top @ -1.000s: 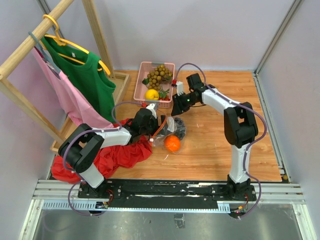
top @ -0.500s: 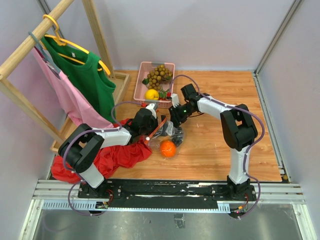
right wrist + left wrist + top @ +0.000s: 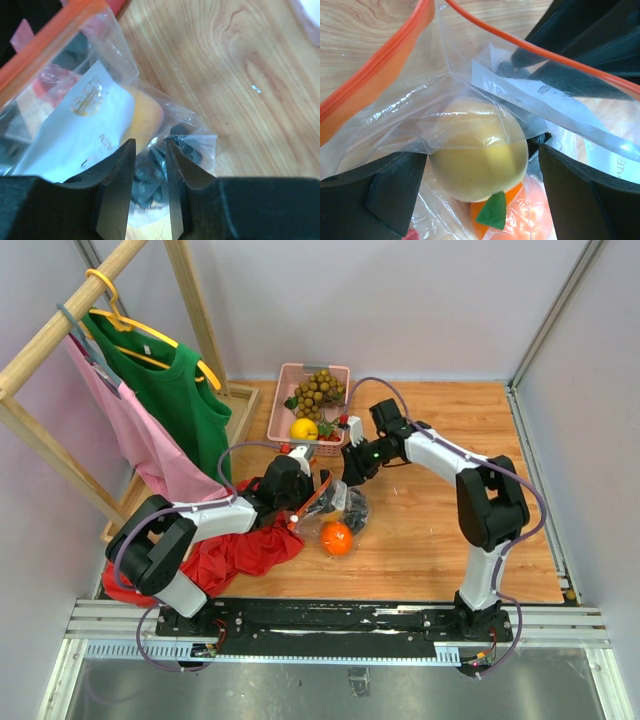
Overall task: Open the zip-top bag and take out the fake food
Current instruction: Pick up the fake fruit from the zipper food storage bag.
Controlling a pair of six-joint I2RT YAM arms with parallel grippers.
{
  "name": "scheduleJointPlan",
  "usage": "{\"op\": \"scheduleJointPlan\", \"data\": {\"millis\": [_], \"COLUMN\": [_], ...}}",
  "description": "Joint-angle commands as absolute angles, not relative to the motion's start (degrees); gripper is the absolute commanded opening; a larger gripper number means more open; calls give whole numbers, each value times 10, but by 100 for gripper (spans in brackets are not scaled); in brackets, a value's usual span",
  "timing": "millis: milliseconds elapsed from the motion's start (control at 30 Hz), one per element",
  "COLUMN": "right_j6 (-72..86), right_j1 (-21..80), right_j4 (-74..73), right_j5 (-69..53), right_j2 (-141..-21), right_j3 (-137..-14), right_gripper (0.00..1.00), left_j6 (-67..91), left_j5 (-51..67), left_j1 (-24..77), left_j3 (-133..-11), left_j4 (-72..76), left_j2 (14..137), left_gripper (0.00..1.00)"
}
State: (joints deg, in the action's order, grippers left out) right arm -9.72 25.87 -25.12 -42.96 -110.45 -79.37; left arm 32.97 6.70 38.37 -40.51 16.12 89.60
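On the wooden table (image 3: 440,540), seen from above, your zip-top bag (image 3: 342,502) lies crumpled at the centre, between your two grippers. The left gripper (image 3: 305,494) meets it from the left, at the orange-red zip strip (image 3: 318,497). The right gripper (image 3: 350,471) comes down on its far edge. One orange fruit (image 3: 337,537) sits at the bag's near edge; you cannot tell from here whether plastic covers it. Behind the bag stands one pink basket (image 3: 300,367) holding one tan-brown bunch (image 3: 320,390) and one lemon (image 3: 303,428). One red cloth (image 3: 235,552) lies under the left arm. Two garments hang on the rack at the left, one green shirt (image 3: 170,390) and one pink shirt (image 3: 130,435).

From the left wrist camera, your two black fingers (image 3: 375,200) stand wide apart at the bottom corners, gripping nothing. Between them, under clear plastic, rests one yellow round fruit (image 3: 477,150), its edge just beside one finger. The orange fruit, with a green leaf, shows below it. The zip strip runs as two separate orange lines across the top, so the mouth is parted.

From the right wrist camera, your two fingers (image 3: 115,190) stand a narrow gap apart, tips over the bag. You cannot tell whether they pinch any film. In line with the gap, inside the bag, lies one dark purple bunch (image 3: 182,143), with the yellow round fruit just beyond it and one white label (image 3: 80,130) to the left.
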Motion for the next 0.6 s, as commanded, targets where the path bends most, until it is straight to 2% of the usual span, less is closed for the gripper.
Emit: {"op": "scheduleJointPlan", "data": {"millis": [0,133,233,567], "right_j6": [-130,-157,-148,-107], "right_j1": [231,222,223,250], "right_j4": [-254,-238,-219,-254], "right_j5": [-457,-472,-458,-390], "right_j2": [-1035,-998,-996,-1096], "right_j3": [-779,-745,-727,-795], "right_gripper": [34,44,46,31], "left_j6": [324,324,322,333], "left_j5": [82,92,94,107], "left_j1": [379,379,379,379], "left_j3": [-403,-401,-401,-391], "left_j4": [146,141,130,134], "left_j2": [874,870,869,866], "left_gripper": [96,96,96,95]}}
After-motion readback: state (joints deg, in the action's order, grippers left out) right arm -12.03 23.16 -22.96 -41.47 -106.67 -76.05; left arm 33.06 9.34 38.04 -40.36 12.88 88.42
